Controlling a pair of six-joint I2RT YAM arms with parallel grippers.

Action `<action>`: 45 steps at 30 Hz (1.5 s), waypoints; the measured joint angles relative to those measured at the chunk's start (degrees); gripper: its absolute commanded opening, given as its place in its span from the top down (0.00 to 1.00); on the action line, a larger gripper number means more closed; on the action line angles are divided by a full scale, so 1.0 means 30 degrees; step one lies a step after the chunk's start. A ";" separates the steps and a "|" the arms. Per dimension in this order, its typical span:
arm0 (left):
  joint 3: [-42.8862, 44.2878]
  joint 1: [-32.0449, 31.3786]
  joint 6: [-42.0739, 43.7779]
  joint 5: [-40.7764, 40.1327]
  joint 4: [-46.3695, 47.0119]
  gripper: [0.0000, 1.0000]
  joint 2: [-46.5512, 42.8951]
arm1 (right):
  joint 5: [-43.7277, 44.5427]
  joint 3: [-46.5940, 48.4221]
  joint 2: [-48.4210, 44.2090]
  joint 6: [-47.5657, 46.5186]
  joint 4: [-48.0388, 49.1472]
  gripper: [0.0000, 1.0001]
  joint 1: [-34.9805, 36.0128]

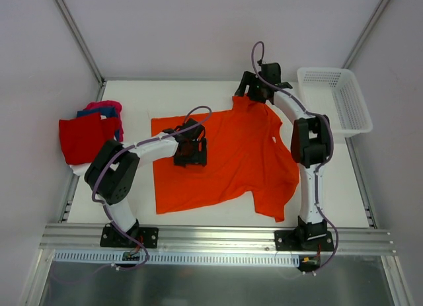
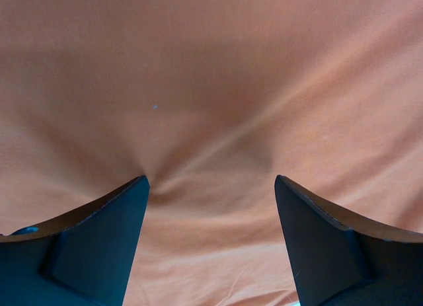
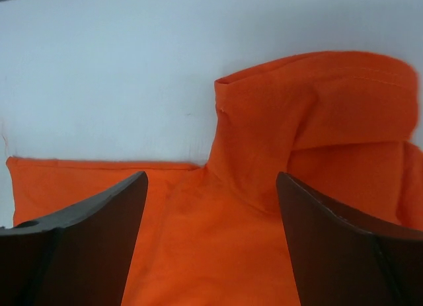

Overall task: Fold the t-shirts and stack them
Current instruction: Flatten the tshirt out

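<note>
Jaws spread on both arms over the orange t-shirt

Far left lies a pile of t-shirts, red on top. The left gripper has its fingers wide apart, tips down on orange cloth that puckers between them. The right gripper, also spread, grips nothing at the far, rumpled sleeve. A white basket sits far right

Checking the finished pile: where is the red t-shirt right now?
Top view: the red t-shirt lies at the table's left edge, left of the orange t-shirt.
</note>
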 measured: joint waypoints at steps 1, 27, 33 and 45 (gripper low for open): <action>0.0000 0.0000 0.0000 0.0000 0.0000 0.24 0.0000 | 0.0262 -0.0386 -0.0641 -0.0270 -0.0058 0.18 0.0000; -0.4277 0.5319 -0.0517 0.8029 0.9726 0.11 -0.4415 | 0.6980 0.7315 0.2484 -0.5413 -1.0265 0.21 -0.0058; -0.3861 0.5238 -0.0634 0.8699 0.9544 0.12 -0.4248 | 0.7723 0.3257 0.1727 -0.5122 -1.0659 0.62 -0.0189; -0.3694 0.5238 -0.0976 0.9420 0.9537 0.14 -0.3730 | 0.9639 -0.1297 -0.2907 -0.4707 -1.0484 0.99 -0.0219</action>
